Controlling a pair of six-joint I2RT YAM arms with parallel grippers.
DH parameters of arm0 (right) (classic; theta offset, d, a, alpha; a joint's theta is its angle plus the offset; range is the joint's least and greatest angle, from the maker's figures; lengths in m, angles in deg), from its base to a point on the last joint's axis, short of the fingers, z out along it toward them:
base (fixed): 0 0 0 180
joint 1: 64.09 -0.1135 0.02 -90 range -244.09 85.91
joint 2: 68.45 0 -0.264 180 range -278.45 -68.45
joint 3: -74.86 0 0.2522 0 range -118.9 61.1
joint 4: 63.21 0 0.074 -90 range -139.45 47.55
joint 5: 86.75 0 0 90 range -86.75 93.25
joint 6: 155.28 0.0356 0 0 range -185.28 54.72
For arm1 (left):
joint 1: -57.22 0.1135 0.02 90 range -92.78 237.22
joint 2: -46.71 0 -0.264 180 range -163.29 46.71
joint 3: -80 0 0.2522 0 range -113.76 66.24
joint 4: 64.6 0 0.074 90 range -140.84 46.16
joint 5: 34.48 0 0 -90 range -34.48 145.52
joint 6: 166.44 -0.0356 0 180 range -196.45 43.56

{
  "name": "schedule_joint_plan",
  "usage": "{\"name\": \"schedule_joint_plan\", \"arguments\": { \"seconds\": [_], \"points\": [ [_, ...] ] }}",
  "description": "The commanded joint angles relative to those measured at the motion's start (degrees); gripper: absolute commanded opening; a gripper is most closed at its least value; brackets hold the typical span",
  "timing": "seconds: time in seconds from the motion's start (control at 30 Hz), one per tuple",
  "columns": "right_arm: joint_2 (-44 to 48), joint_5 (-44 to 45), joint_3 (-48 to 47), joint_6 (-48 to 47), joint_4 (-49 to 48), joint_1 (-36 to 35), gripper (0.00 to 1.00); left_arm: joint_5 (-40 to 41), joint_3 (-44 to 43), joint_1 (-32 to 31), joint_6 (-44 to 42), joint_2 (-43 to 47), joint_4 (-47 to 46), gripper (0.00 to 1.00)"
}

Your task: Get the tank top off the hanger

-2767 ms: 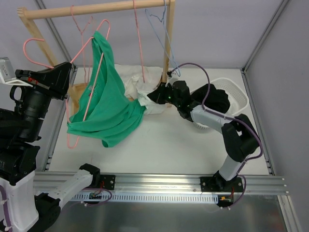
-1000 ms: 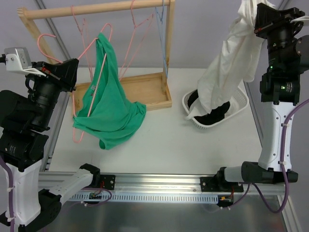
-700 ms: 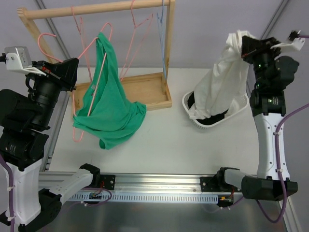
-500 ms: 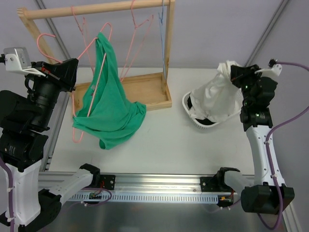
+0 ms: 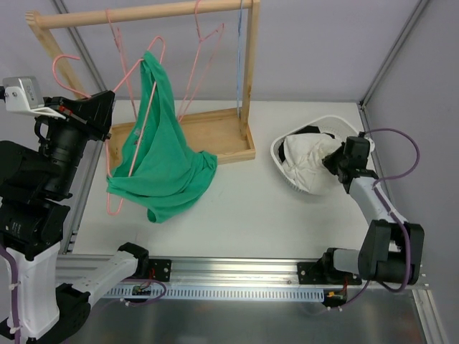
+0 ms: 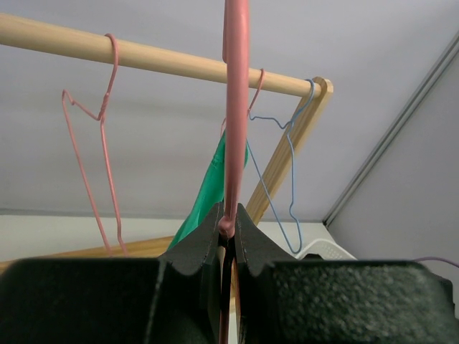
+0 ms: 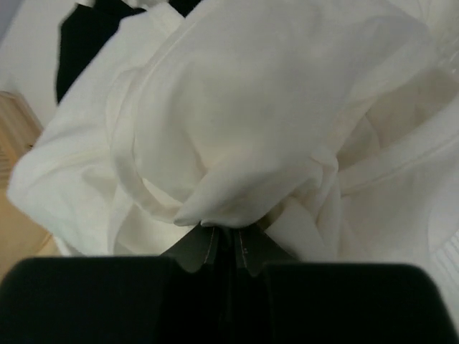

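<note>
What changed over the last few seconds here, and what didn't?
The right end effector, shut on the white garment, carried it from the wooden tray up high, then lowered it into the basket; it has not let go. The left end effector stayed clamped on the pink hanger, with the green tank top hanging from it as before.

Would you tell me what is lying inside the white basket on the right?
A bunched white garment fills the basket, the right gripper shut on it. Black fabric peeks out at its far edge. Anything beneath is covered.
</note>
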Motion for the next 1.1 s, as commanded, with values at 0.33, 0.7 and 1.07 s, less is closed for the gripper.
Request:
{"name": "schedule_joint_plan", "arguments": {
  "seconds": [0.33, 0.7, 1.07],
  "points": [
    [-11.74, -1.44, -16.56, -12.03, 19.79, -0.49, 0.08, 0.2, 0.03, -0.51, 0.58, 0.47, -3.56, 0.01],
    [-3.56, 3.13, -39.67, -18.63, 35.78, -2.6, 0.42, 0.65, -0.06, -0.6, 0.05, 0.82, -3.56, 0.01],
    [-4.62, -1.76, -52.07, -18.55, 45.46, -3.13, 0.66, -0.76, -0.76, -0.51, -0.21, 0.91, -3.47, 0.02]
  ]
}}
